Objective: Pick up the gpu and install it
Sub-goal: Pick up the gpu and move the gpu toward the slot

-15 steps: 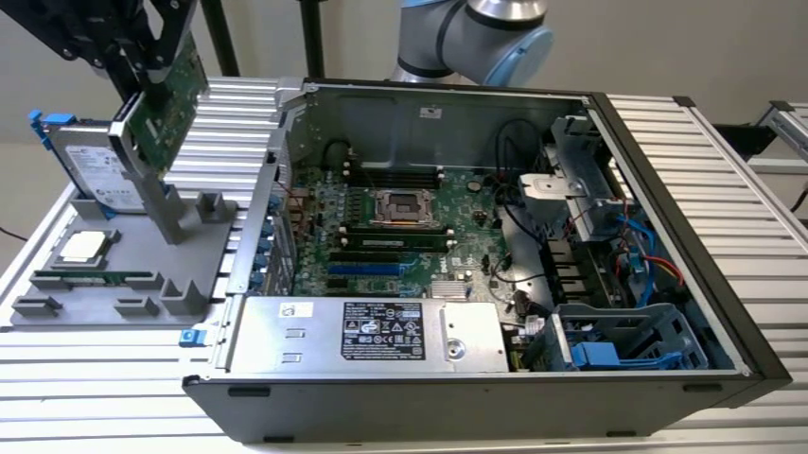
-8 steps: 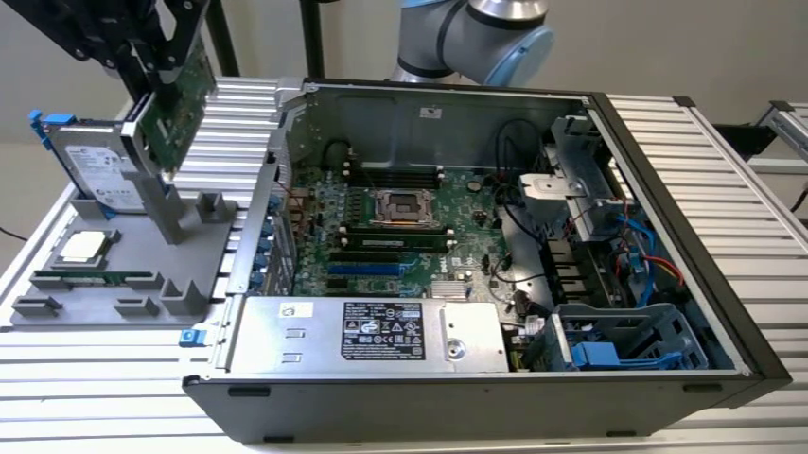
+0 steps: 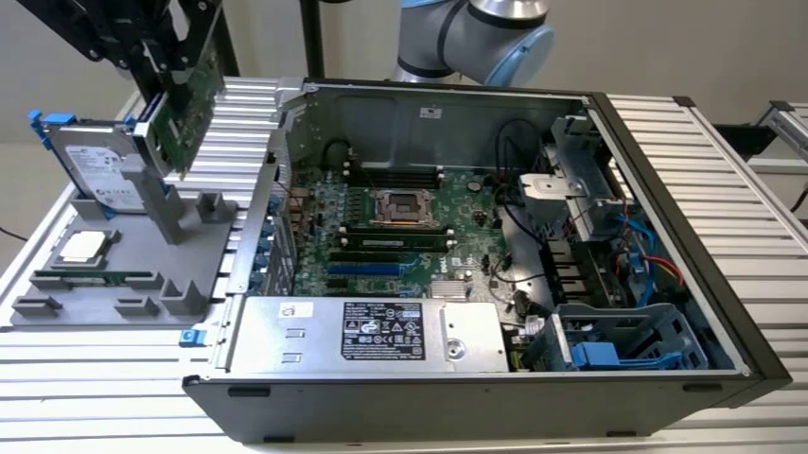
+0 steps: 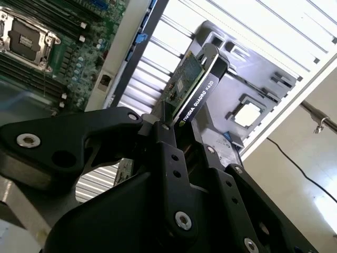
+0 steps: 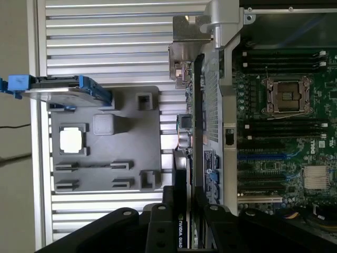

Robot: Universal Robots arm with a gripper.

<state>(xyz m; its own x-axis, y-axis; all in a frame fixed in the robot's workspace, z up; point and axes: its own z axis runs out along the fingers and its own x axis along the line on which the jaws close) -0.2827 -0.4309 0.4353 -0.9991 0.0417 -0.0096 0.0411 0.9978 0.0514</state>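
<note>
We find the gpu [image 3: 185, 118] raised and tilted, off the grey fixture tray [image 3: 139, 284] that sits beside the open computer case [image 3: 682, 246] on the exterior view's left. The card is outside the case and just beside the upright hard drive [image 3: 95, 165] in its blue frame. In the second wrist view, the gripper [image 4: 176, 129] has its jaws clamped on the card's edge, with the green board and black cooler of the gpu [image 4: 190, 87] projecting beyond the fingers [image 4: 163, 147]. In the first wrist view we see the card edge-on, its silver bracket [image 5: 181, 63] at the far end, over the gap between tray and case wall.

We judge the pick-up complete, as the card appears clear of the tray. Installation is not yet done. The motherboard [image 3: 378, 227] lies well apart from the card, and its blue expansion slot [image 3: 366, 270] appears unoccupied. The processor chip [image 3: 82, 248] and memory stick [image 3: 95, 279] rest on the tray.
</note>
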